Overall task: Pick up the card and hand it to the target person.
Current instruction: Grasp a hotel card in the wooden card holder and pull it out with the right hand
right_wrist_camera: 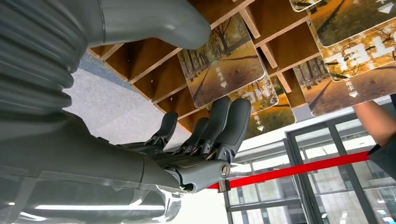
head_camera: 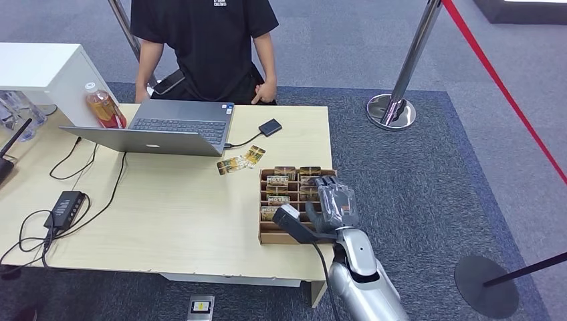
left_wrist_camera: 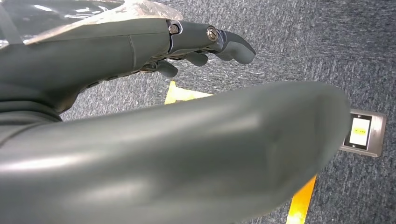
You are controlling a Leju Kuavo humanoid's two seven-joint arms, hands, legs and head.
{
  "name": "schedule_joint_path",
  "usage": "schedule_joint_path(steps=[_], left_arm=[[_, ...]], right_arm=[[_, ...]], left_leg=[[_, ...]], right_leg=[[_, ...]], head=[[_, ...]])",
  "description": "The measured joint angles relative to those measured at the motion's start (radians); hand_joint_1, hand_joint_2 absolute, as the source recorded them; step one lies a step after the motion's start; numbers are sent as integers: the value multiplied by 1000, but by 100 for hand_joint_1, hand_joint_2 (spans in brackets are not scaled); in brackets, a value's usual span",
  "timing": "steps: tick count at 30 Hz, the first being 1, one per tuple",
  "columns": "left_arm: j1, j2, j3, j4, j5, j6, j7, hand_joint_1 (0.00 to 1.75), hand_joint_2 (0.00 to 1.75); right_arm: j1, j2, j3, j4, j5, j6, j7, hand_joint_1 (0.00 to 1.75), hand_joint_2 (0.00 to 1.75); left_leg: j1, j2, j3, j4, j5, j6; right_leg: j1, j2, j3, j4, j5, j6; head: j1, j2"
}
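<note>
**Right hand over the card rack, person waiting across the table**

A light wooden table (head_camera: 174, 221) carries the scene. On its far side stands a person (head_camera: 204, 47) in a black shirt, hands resting at the table's far edge. In front of the person sits an open grey laptop (head_camera: 164, 130), with a bottle of orange drink (head_camera: 103, 109) just beside its left corner and a white box (head_camera: 47, 70) behind that. A small black device (head_camera: 270, 127) lies near the laptop's right side, joined to it by a cable. A black power adapter (head_camera: 67, 206) with looped cables lies near the table's left edge.

Near the table's right edge is a brown wooden card rack (head_camera: 267, 231), its compartments holding cards printed with autumn trees. The right hand (head_camera: 333, 204) hovers over the rack's right half. In the right wrist view its fingers (right_wrist_camera: 229, 126) are curled partway, the tips at the edge of a card (right_wrist_camera: 224, 65) in the rack; whether they grip it I cannot tell. Three loose cards (head_camera: 241, 161) lie flat on the table between the rack and the laptop, touching each other.

The left hand (left_wrist_camera: 154, 51) hangs over grey carpet, its fingers (left_wrist_camera: 233, 44) loosely extended and holding nothing.
</note>
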Motion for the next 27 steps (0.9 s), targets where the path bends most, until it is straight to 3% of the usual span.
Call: schedule_joint_path(steps=[27], left_arm=[[0, 0, 0, 0, 4, 5, 7, 0, 0]], right_arm=[[-35, 16, 17, 42, 27, 9, 8, 67, 175]], left_leg=[[0, 0, 0, 0, 0, 0]], right_leg=[[0, 0, 0, 0, 0, 0]], head=[[0, 0]])
